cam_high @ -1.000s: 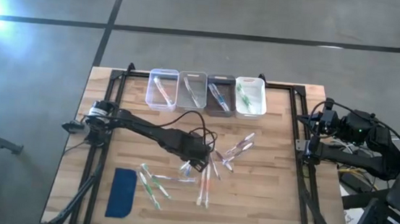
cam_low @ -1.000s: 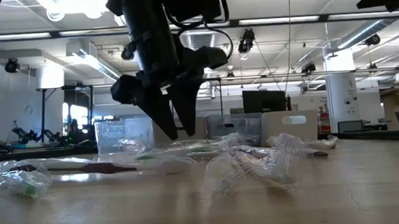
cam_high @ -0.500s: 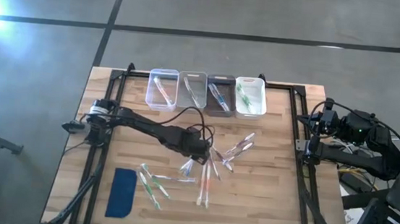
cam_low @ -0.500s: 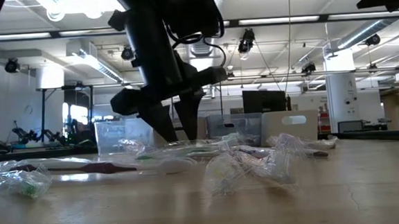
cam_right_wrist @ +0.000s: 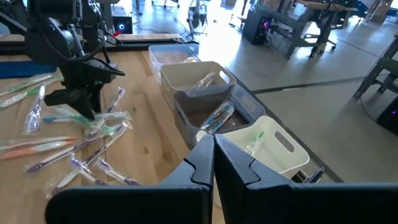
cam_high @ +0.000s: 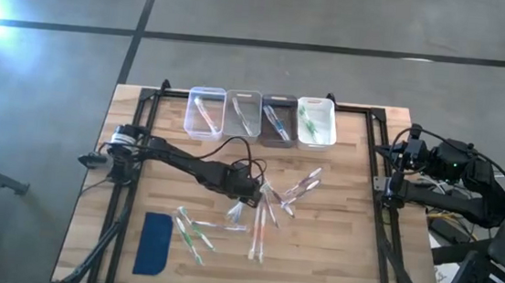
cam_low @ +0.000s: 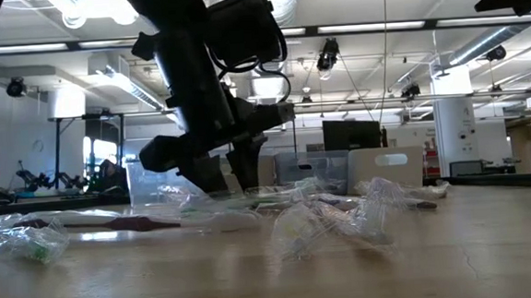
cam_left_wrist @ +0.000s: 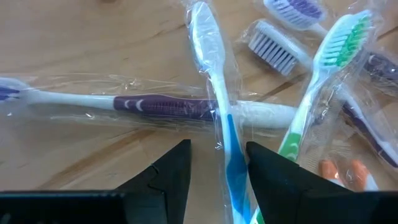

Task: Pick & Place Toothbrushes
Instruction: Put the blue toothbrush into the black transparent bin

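Wrapped toothbrushes [cam_high: 274, 206] lie scattered mid-table, and a smaller group [cam_high: 191, 232] lies nearer the front left. My left gripper [cam_left_wrist: 217, 165] is open and points steeply down into the pile [cam_low: 226, 184]. Its fingers stand on either side of a blue-and-white toothbrush [cam_left_wrist: 214, 93], which lies across a purple-handled one [cam_left_wrist: 161, 106]. Whether they touch the wrapping, I cannot tell. My right gripper [cam_right_wrist: 213, 146] is shut, holds nothing, and waits high at the table's right edge [cam_high: 403, 155].
A row of small bins stands at the far edge: two clear ones [cam_high: 205, 112] [cam_high: 242, 115], a dark one [cam_high: 277, 119] and a white one [cam_high: 316, 121], each with toothbrushes inside. A flat blue pad [cam_high: 154, 243] lies at the front left. Bare wood shows at the front right.
My left gripper has come down onto the toothbrush pile and rolled a little at the wrist. The gap between its fingers is unchanged. The toothbrushes have kept their places.
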Tool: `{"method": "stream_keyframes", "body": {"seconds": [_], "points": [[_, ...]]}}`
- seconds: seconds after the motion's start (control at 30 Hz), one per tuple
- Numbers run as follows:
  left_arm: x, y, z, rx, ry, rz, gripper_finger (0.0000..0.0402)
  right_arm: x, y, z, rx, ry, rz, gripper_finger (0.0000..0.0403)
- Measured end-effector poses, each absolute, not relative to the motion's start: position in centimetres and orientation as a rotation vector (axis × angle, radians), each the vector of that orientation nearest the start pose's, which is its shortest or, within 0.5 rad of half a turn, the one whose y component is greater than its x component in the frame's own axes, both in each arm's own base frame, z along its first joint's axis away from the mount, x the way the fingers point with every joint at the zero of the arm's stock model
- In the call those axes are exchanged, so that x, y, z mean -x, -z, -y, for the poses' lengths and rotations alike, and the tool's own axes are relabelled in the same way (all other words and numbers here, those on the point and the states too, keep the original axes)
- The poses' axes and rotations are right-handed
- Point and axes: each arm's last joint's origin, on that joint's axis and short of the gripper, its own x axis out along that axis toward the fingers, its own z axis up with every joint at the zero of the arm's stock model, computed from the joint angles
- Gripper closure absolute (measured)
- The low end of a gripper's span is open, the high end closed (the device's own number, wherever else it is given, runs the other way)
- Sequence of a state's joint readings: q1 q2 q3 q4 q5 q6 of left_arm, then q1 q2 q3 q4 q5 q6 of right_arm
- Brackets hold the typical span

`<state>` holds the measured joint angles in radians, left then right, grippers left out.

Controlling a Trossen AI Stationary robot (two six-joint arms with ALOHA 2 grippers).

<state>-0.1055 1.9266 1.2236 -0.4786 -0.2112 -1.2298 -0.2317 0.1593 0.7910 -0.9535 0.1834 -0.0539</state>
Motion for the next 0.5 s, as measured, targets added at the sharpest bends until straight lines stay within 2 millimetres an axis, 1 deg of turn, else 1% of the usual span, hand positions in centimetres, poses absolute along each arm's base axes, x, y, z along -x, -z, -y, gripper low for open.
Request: {"method": "stream_keyframes", "body": {"seconds": [0.07,0.13,0.37,0.43,0.5], "points": [[-37.26,-14.94,3.33,0.889,-0.776,-0.935,0.0250,-1.13,-30.80,0.81,0.045,0.402,-0.335,0.0394],[-37.25,-14.91,3.33,0.880,-0.772,-0.939,0.0269,-1.14,-30.80,0.81,0.046,0.402,-0.335,0.0394],[-37.32,-14.87,3.29,0.875,-0.765,-0.936,0.0364,-1.13,-30.80,0.81,0.044,0.403,-0.335,0.0394],[-37.35,-14.93,3.32,0.879,-0.759,-0.933,0.0376,-1.13,-30.80,0.81,0.046,0.402,-0.335,0.0394],[-37.29,-15.17,3.31,0.879,-0.752,-0.935,0.0376,-1.13,-30.80,0.81,0.045,0.403,-0.335,0.0394]]}}
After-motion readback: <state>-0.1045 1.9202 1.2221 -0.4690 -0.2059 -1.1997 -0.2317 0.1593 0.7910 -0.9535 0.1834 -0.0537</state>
